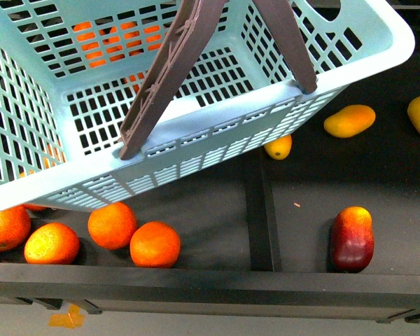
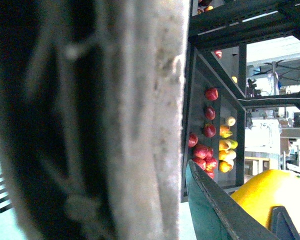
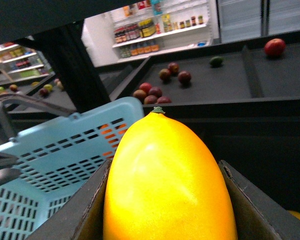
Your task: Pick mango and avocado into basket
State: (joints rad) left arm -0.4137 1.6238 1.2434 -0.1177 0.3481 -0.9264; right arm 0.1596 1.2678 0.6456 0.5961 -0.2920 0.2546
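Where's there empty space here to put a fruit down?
The basket floor is bare. So is the dark shelf between the oranges and the divider, and between the divider and the red mango. It is crowded at the lower left, where oranges cluster.

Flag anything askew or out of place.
The basket is skewed to the shelf's edges, covering some oranges and crossing the divider. Nothing looks spilled or damaged. The mango in the right pincer looks sound.
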